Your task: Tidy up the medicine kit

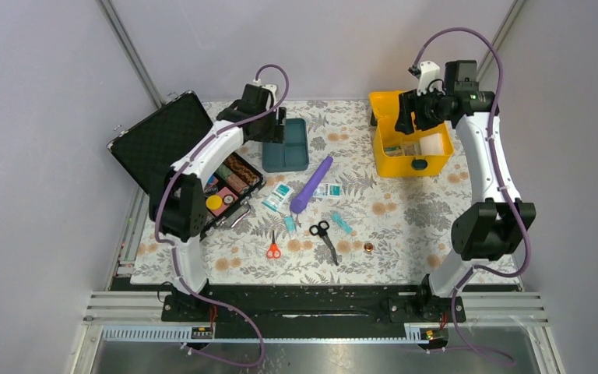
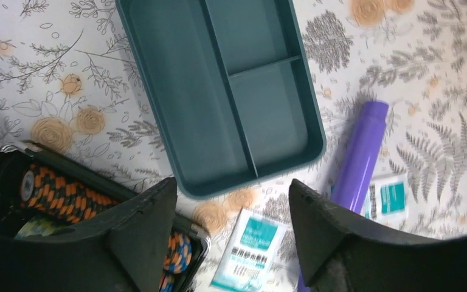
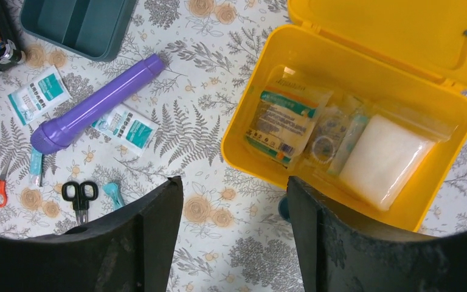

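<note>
Right wrist view gives us the medicine kit [image 3: 389,33], lid up at the table's far right with packets lying inside. Our right gripper [image 3: 234,182] hovers at its edge, jaws apart, holding nothing. The left gripper [image 2: 232,185], likewise parted and bare, hangs just short of the teal tray [image 2: 219,91] beside the black case [image 1: 160,140] — we'd straddle one tray wall squarely, then lift it level.
</note>
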